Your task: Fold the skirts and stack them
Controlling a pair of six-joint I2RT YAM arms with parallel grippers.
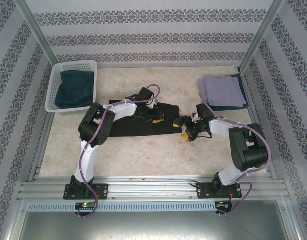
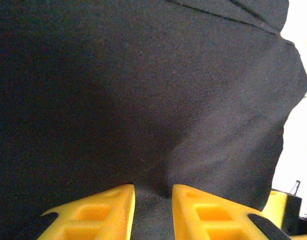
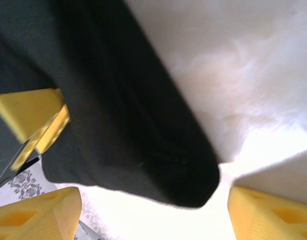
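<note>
Top view: I see the black skirt (image 1: 128,125) spread flat across the middle of the table (image 1: 143,155), with the left gripper (image 1: 157,118) down on its right half and the right gripper (image 1: 187,132) just off its right end. This is the one view with the rest of the load: a denim skirt (image 1: 73,89) in the white basket (image 1: 56,75) at upper left, and the lavender-grey skirt (image 1: 221,90) folded on top of a second denim skirt (image 1: 242,92) at upper right. I can't read either gripper's opening from up here. Left wrist: black skirt (image 2: 143,100) across nearly the whole frame, with the left gripper (image 2: 153,212) at the bottom edge. Its fingers are nearly together with black cloth in the narrow gap and creases running into it, so I read it as pinching the skirt. A bit of the right gripper (image 2: 281,205) sits at lower right. Right wrist: right gripper (image 3: 153,217) spread wide, with nothing held. A rounded fold of the black skirt (image 3: 118,125) hangs between and ahead of its fingers, not touching either, and bare table (image 3: 233,75) lies to the upper right. A yellow finger of the left gripper (image 3: 28,112) sits against the cloth at the left edge.
</note>
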